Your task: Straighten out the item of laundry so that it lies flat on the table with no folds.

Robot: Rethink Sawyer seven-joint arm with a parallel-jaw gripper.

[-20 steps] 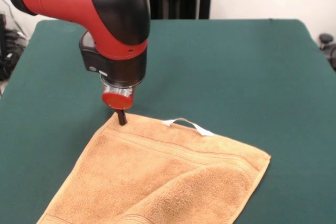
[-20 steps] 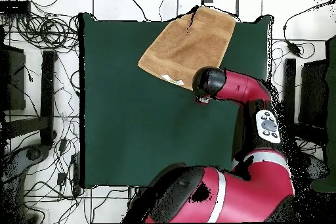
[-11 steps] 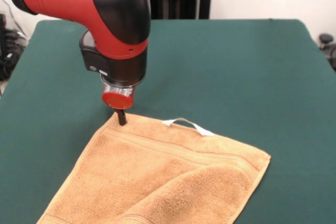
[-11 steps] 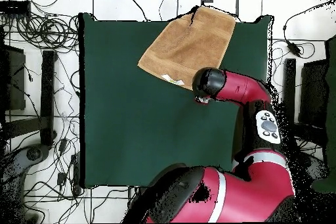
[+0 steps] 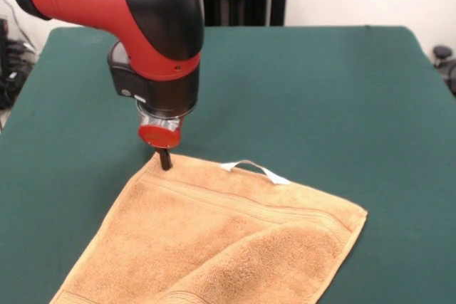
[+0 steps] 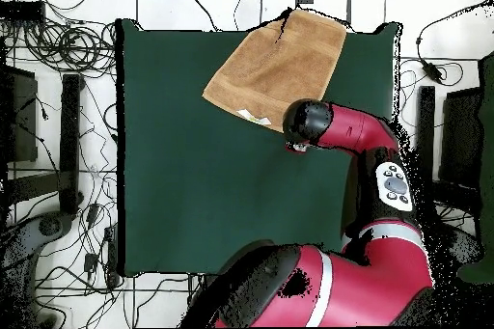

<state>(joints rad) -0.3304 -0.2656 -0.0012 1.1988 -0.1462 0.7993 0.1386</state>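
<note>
Gripper (image 5: 165,159): at the towel's (image 5: 214,240) far-left corner, tips touching or pinching the cloth; whether they held it could not be told. Towel: on the green surface (image 5: 320,97), right portion folded over, white loop tag (image 5: 253,169) at its far hem. Risk: corner slipping free if dragged, leaving the fold.

One camera is looking low and close across the table (image 5: 342,105) toward the arm (image 5: 142,26); the other is looking straight down from high above, taking in the whole table (image 6: 193,200). Only the first is showing the towel (image 5: 214,240) corner at the gripper.
</note>
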